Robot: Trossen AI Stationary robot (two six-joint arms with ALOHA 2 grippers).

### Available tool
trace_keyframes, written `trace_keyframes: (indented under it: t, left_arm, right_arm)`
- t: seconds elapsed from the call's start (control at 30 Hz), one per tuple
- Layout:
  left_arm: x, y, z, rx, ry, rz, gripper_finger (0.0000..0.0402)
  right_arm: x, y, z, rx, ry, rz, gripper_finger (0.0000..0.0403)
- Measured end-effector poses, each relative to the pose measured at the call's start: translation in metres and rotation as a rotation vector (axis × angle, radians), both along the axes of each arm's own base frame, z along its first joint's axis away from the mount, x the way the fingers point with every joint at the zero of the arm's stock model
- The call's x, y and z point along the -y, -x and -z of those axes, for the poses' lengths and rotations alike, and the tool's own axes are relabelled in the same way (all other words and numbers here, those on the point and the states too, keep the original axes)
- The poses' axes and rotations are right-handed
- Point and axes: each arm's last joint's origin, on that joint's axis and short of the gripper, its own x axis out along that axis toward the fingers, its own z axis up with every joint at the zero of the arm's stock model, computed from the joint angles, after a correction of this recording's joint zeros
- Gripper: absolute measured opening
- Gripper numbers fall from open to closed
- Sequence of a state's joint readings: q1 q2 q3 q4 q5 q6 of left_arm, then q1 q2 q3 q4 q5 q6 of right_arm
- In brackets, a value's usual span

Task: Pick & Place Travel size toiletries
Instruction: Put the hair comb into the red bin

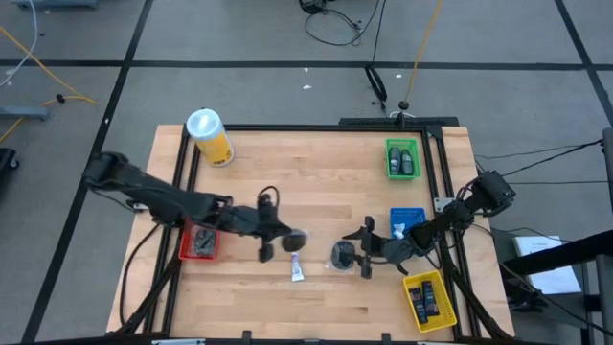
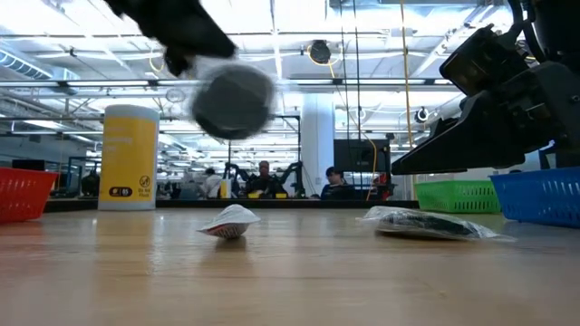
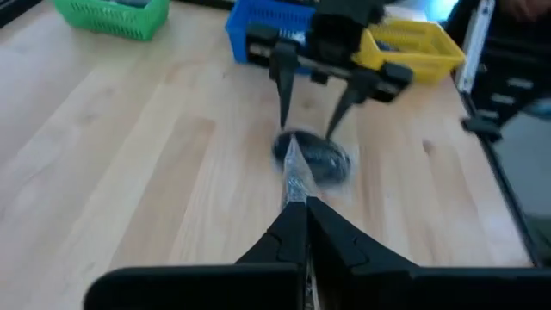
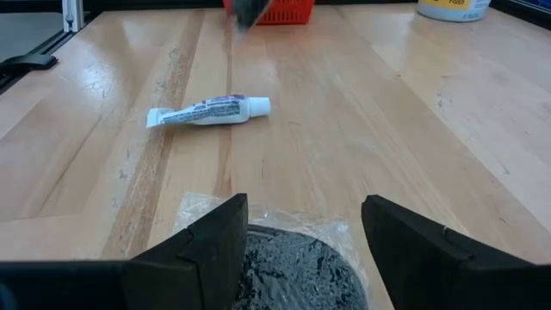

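Left gripper (image 1: 294,241), pinched on a packet (image 2: 233,100), lifts it, probably toward the red bin (image 1: 199,242); right gripper (image 1: 351,253) gapes over another packet (image 4: 288,269) beside the tube (image 1: 297,271)

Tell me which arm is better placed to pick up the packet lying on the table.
Right. Its open claw already straddles the packet, while the left claw is shut on another packet in the air.

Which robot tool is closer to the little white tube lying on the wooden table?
Left. The left tool, shut on a round dark grey packet, hangs well above the small white tube; the open right tool sits farther off, over another packet.
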State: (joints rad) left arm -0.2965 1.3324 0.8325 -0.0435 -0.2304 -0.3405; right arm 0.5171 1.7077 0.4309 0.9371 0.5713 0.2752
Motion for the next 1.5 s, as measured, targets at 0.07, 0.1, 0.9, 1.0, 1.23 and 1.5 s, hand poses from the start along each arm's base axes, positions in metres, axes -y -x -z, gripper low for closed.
trace_keyframes:
  t: [0.07,0.1,0.9,1.0,1.23,1.5]
  left_arm:
    - [0.002,0.015,-0.013,-0.055,-0.005,0.008,0.0001]
    - [0.003,0.023,-0.019,-0.096,-0.005,0.01,0.0002]
    - [0.007,0.166,-0.041,-0.762,0.098,-0.412,0.0001]
    - [-0.001,0.177,-0.039,-0.687,0.126,-0.457,0.0002]
    - [-0.013,0.195,-0.013,-0.642,0.198,-0.557,0.0001]
    - [-0.014,0.198,0.003,-0.633,0.227,-0.633,0.0015]
  right_arm:
    - [0.0,0.0,0.0,0.001,0.0,0.0,0.0222]
    - [0.0,0.0,0.0,0.001,0.0,0.0,0.0222]
    - [0.0,0.0,0.0,0.001,-0.001,-0.002,0.0222]
    - [0.0,0.0,0.0,0.002,-0.015,0.003,0.0222]
    - [0.0,0.0,0.0,0.002,-0.018,0.005,0.0222]
    - [0.0,0.0,0.0,0.003,-0.019,0.005,0.0222]
